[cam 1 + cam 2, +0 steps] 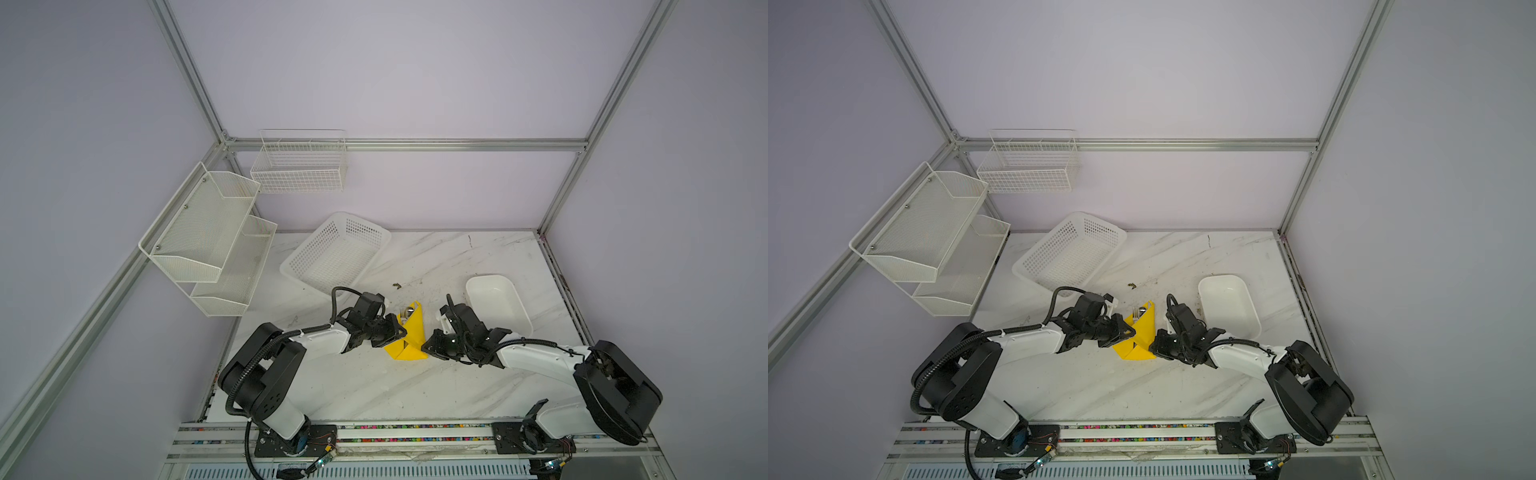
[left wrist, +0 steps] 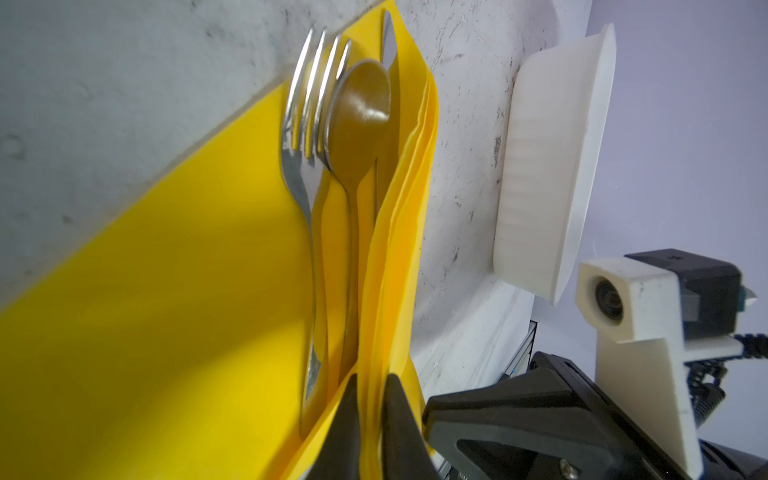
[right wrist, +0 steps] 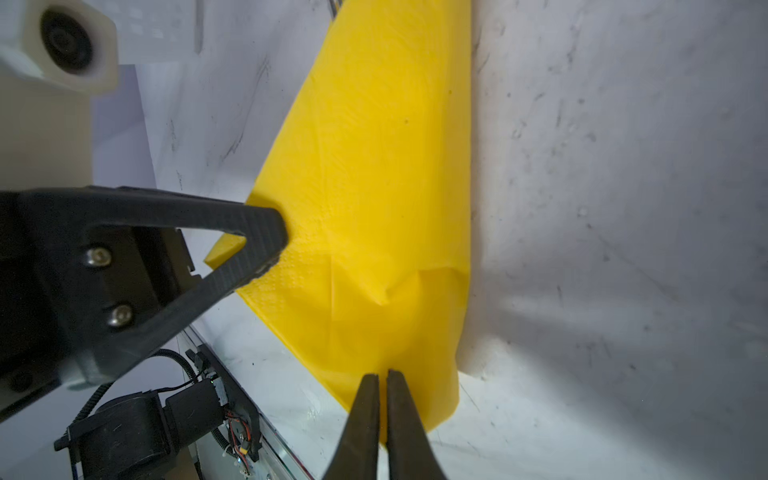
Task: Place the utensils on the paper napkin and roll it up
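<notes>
The yellow paper napkin (image 1: pixel 409 338) (image 1: pixel 1140 340) lies mid-table, folded up into a raised flap between both arms. The utensils rest in its fold: fork (image 2: pixel 305 124), spoon (image 2: pixel 359 112) and a knife tip (image 2: pixel 388 37). In both top views only their ends (image 1: pixel 405 311) (image 1: pixel 1137 311) stick out at the far side. My left gripper (image 1: pixel 399 334) (image 2: pixel 371 386) is part open around the lifted napkin layers (image 2: pixel 395 249). My right gripper (image 1: pixel 424 345) (image 3: pixel 383 376) is shut on the napkin's near corner (image 3: pixel 374 166).
A white perforated basket (image 1: pixel 336 253) stands behind the left arm. A white tray (image 1: pixel 498 303) sits at the right, close behind the right arm. Wire shelves (image 1: pixel 208 237) and a wire basket (image 1: pixel 299 166) hang on the walls. A dark crumb (image 1: pixel 397 285) lies behind the napkin.
</notes>
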`<control>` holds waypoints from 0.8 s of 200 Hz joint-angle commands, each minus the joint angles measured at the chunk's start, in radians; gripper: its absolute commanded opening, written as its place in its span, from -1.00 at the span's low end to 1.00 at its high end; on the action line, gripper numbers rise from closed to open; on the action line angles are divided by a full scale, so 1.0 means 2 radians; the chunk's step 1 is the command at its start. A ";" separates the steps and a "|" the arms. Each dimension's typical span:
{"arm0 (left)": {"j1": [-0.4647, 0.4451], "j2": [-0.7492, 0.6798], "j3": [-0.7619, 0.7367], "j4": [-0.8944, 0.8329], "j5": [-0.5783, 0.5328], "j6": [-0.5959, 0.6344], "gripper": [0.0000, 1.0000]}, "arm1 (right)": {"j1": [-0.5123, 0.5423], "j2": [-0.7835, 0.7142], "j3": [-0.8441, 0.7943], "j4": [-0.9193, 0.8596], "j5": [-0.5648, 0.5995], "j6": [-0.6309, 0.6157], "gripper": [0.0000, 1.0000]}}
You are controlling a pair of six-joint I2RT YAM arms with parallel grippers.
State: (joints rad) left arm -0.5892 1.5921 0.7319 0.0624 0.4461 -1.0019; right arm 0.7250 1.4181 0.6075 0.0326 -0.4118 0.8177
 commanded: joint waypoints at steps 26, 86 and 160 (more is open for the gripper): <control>0.003 0.003 0.004 0.015 0.012 0.015 -0.75 | 0.000 0.021 -0.010 -0.005 0.001 0.000 -0.78; 0.003 0.015 0.009 0.015 0.010 0.020 -0.77 | 0.000 0.023 -0.009 -0.020 0.016 -0.002 -0.75; 0.003 0.031 0.026 0.009 0.006 0.035 -0.85 | 0.000 0.005 -0.008 0.013 -0.011 0.004 -0.74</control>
State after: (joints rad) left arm -0.5892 1.6405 0.7330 0.0650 0.4469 -0.9646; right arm 0.7250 1.4235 0.5953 0.0235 -0.3996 0.8196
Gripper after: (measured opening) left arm 0.084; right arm 0.137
